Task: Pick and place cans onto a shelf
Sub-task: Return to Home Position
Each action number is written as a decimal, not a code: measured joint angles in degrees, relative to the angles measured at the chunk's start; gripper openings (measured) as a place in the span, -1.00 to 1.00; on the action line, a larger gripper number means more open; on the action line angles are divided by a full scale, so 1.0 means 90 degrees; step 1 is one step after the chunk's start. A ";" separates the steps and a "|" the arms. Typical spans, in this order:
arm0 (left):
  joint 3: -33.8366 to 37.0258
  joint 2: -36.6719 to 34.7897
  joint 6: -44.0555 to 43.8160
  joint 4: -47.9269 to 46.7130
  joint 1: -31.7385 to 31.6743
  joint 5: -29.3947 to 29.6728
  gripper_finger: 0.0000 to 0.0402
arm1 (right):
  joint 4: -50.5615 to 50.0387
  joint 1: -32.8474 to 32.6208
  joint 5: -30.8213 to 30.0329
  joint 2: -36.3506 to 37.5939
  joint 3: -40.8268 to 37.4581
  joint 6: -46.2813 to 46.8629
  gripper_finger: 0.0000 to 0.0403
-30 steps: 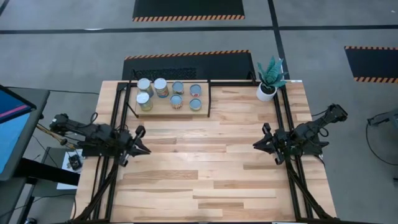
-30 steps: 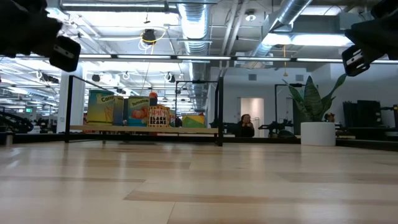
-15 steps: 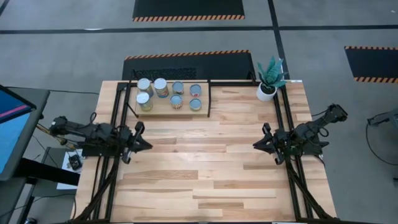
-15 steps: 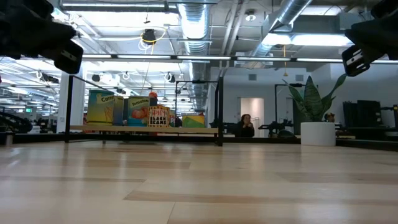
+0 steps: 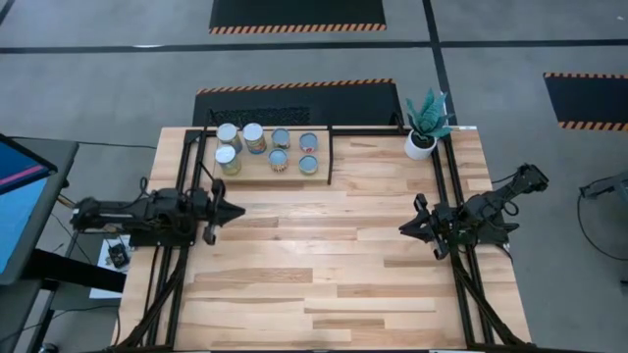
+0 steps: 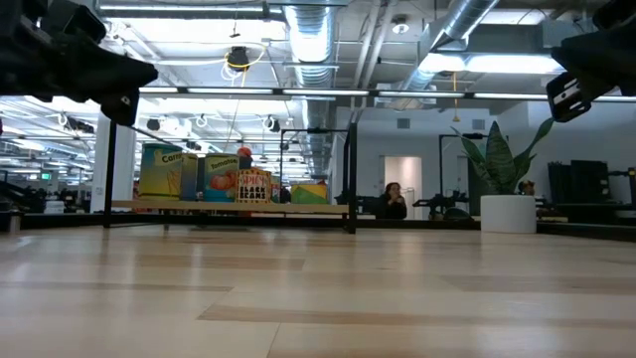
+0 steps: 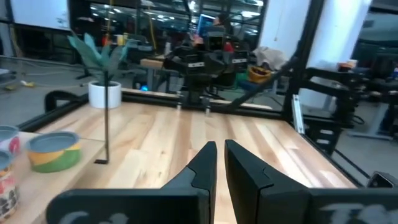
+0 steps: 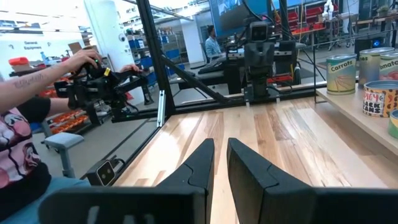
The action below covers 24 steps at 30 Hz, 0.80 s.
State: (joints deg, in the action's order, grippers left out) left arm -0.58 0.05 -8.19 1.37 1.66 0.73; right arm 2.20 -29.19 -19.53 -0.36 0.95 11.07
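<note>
Cans: all seven cans stand upright on the shelf in the upper left-centre of the high view. Four are in the back row and three in the front row, close together.
Shelf: it sits on the far part of the table, with black rails around it. In the low view it is left of centre, with the can labels in a row along the board.
Left gripper: the left gripper hangs over the left part of the table, below the shelf in the high view and well apart from the cans. It points toward the middle.
Left claw: narrow. In its wrist view the fingers are drawn nearly together, with only a thin slit between them, and they hold nothing.
Right gripper: the right gripper is at the right of the high view, over the table's right side, pointing toward the middle.
Right claw: narrow too. Its fingers are almost touching and hold nothing.
Plant pot: the white plant pot stands at the table's upper right corner, clear of the shelf.
Person: a person sits at the left edge of the right wrist view, hands on a dark device beyond the table.
</note>
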 joint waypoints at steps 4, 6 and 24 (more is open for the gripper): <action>0.0003 0.0001 0.0029 -0.0002 0.0033 -0.0002 -0.89 | 0.0000 0.0000 0.0000 0.0000 -0.0002 -0.0002 -0.65; 0.0005 0.0002 0.0018 0.0010 0.0027 -0.0002 -0.89 | 0.0000 -0.0002 0.0000 0.0000 -0.0002 -0.0002 -0.65; 0.0019 0.0076 0.0036 0.0026 0.0026 0.0000 -0.89 | -0.0002 -0.0002 0.0000 0.0000 -0.0007 -0.0005 -0.65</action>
State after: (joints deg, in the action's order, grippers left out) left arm -0.40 0.73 -7.86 1.61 1.89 0.73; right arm 2.17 -29.21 -19.53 -0.36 0.89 11.03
